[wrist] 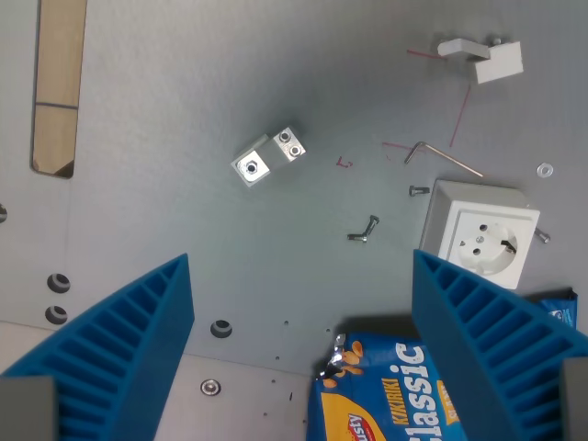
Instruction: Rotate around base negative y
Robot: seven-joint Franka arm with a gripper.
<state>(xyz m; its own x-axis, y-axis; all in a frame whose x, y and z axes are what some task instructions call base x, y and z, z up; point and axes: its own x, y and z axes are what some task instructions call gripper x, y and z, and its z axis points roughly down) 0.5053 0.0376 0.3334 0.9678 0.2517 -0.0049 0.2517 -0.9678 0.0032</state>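
Note:
My gripper is open: its two blue ribbed fingers stand wide apart at the bottom left and bottom right of the wrist view, with nothing between them. It hangs above a grey metal table. Below the gap lies a blue and orange snack bag marked "Classic". A small aluminium block with two screw holes lies further ahead, near the middle of the view.
A white wall socket stands at the wrist view's right, just beyond the right finger. A white plastic bracket lies at the top right. An Allen key, loose screws and a washer lie scattered. A wooden slot is at the top left.

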